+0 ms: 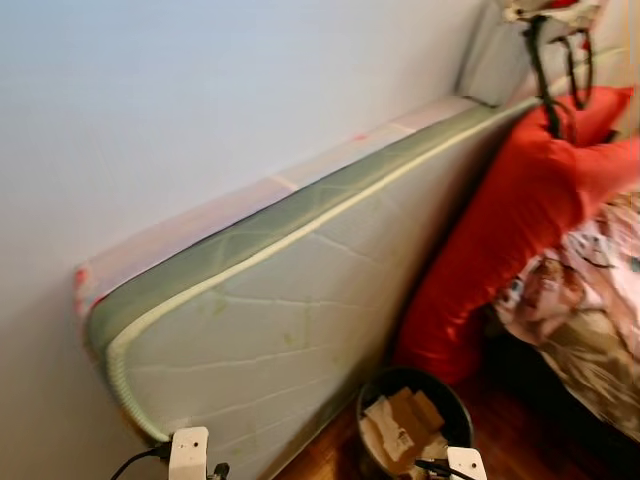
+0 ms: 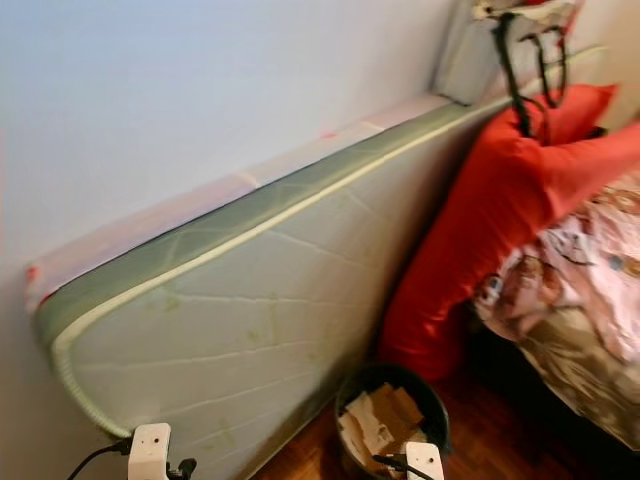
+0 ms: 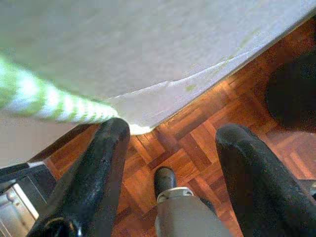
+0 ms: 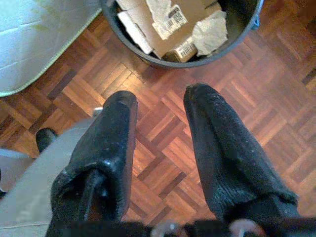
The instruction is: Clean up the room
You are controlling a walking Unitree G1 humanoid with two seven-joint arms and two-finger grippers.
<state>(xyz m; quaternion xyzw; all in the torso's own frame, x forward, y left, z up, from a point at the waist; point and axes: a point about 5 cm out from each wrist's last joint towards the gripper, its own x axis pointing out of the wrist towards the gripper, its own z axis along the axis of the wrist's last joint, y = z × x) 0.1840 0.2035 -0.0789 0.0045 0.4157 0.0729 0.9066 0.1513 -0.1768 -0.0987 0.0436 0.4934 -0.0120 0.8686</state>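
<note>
Right gripper (image 4: 160, 106): two long black fingers spread apart with nothing between them, hanging above the reddish-brown wooden parquet floor (image 4: 276, 113), just short of the bin.
Left gripper (image 3: 170, 143): fingers parted wide and empty, poised over the same parquet beside the mattress's lower corner.
Round black waste bin (image 1: 415, 418): stands on the floor between the mattress and the cushion; it holds torn brown cardboard and crumpled paper scraps (image 4: 170, 24).
Pale green quilted mattress (image 1: 290, 300): set on its long edge, leaning against the light blue wall (image 1: 200, 90).
Large red cushion (image 1: 500, 230): propped upright against the mattress's far end, touching it.
Floral patterned bedcover (image 1: 590, 300): lies rumpled at the right, next to the cushion.
</note>
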